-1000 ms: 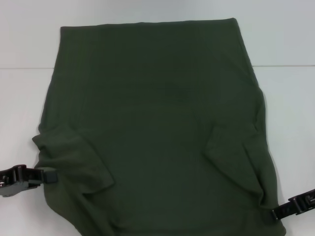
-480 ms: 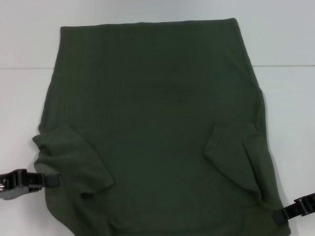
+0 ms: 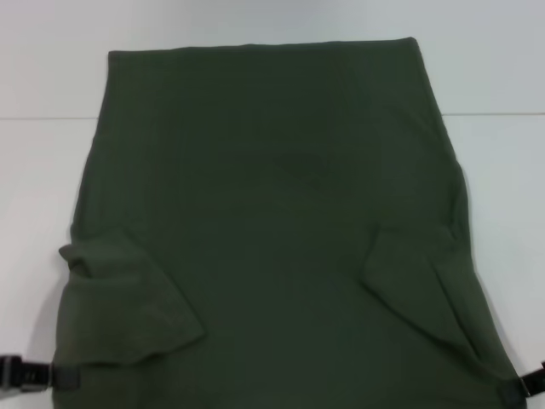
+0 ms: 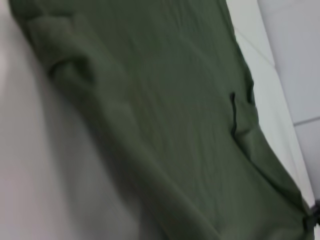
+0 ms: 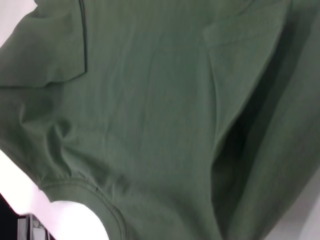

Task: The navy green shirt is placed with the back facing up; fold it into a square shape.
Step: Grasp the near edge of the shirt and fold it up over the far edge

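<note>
The navy green shirt [image 3: 272, 213] lies flat on the white table [image 3: 34, 170], plain side up, with both short sleeves folded inward over the body. My left gripper [image 3: 61, 376] is shut on the shirt's near left edge, at the bottom left of the head view. My right gripper [image 3: 513, 391] is shut on the near right edge, at the bottom right. The cloth fills most of the left wrist view [image 4: 165, 100] and the right wrist view [image 5: 150, 100]. The left folded sleeve [image 3: 128, 307] and the right folded sleeve [image 3: 417, 281] lie on top.
Bare white table shows on both sides of the shirt and beyond its far edge [image 3: 255, 44]. A thin seam line [image 3: 494, 113] crosses the table at the back. The right gripper shows far off in the left wrist view [image 4: 312, 220].
Both grippers have moved toward me, down to the bottom edge of the head view. The shirt has slid toward me with them, and its near part is drawn flatter.
</note>
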Available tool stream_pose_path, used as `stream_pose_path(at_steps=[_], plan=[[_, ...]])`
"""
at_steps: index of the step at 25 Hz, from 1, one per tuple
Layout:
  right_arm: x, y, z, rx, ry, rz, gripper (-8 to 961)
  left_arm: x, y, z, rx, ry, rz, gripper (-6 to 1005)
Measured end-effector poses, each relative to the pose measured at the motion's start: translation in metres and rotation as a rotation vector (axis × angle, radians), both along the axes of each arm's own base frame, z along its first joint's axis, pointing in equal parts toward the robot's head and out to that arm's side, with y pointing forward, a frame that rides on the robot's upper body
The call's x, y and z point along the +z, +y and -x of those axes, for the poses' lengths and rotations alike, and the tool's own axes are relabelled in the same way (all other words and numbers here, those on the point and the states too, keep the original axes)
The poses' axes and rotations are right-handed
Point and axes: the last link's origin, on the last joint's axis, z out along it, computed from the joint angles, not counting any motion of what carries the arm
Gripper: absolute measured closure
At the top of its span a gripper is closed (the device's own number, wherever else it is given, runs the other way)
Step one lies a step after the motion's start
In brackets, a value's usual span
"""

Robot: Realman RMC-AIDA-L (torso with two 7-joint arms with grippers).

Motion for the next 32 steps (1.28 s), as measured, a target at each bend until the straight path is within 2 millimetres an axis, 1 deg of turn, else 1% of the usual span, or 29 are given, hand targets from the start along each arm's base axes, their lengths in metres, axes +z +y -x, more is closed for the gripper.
stream_pose_path(at_steps=[5, 9, 11, 14, 19, 21, 24, 27, 29, 30, 32], plan=[[0.004, -0.01, -0.006, -0.019, 0.001, 0.03, 918, 0.004, -0.019, 0.003, -0.004, -0.011, 0.022, 963], [0.006, -0.017, -0.01, -0.024, 0.007, 0.044, 918, 0.0, -0.029, 0.005, -0.003, -0.006, 0.065, 962], [0.007, -0.017, -0.01, -0.024, 0.018, 0.03, 918, -0.001, -0.028, 0.004, -0.009, -0.004, 0.072, 962], [0.007, -0.009, -0.004, -0.013, 0.059, -0.012, 919, -0.001, -0.016, -0.003, -0.037, -0.019, 0.06, 962], [0.007, 0.01, 0.02, 0.03, 0.17, -0.066, 919, 0.001, 0.025, -0.025, -0.02, -0.086, 0.027, 963], [0.012, 0.02, 0.03, 0.034, 0.221, -0.111, 918, 0.004, 0.041, -0.034, -0.018, -0.102, 0.01, 963], [0.027, 0.041, 0.041, 0.013, 0.284, -0.22, 918, 0.01, 0.07, -0.045, 0.009, -0.107, -0.032, 963], [0.043, 0.067, 0.044, -0.02, 0.291, -0.385, 918, 0.016, 0.102, -0.053, 0.043, -0.09, -0.09, 963], [0.048, 0.085, 0.044, -0.03, 0.288, -0.502, 918, 0.016, 0.128, -0.057, 0.059, -0.041, -0.143, 963], [0.049, 0.096, 0.043, -0.037, 0.28, -0.574, 919, 0.014, 0.137, -0.059, 0.065, -0.016, -0.161, 963], [0.041, 0.113, 0.041, -0.048, 0.242, -0.669, 919, 0.007, 0.158, -0.061, 0.088, 0.062, -0.208, 962]])
